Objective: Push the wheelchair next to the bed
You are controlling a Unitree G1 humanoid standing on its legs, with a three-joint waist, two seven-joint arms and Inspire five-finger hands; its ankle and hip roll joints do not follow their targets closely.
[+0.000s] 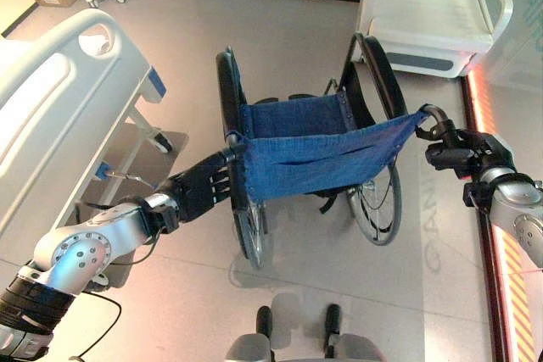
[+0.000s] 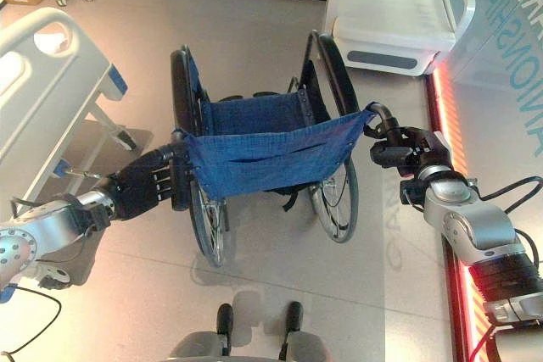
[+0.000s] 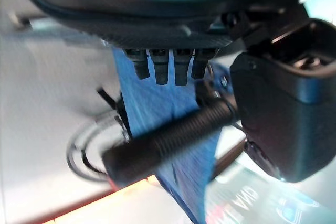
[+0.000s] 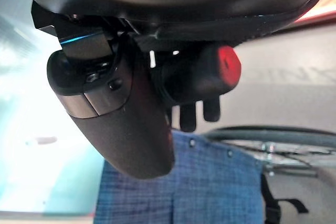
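The wheelchair [image 1: 314, 158], a stiff frame on free-rolling wheels with a slack blue back, stands mid-floor near the bed [image 1: 59, 108], best steered by its handles, one of which the right hand clasps with curled fingers while the left hand [image 1: 199, 188] is open beside the other.

We see two silver-grey jointed arms with round screw-studded elbow housings and black ribbed cuffs, each ending in a dark hand, the left hand [image 1: 202, 190] and right hand [image 2: 405, 151], with blocky segmented fingers [image 3: 160, 66] and a smooth rounded thumb.
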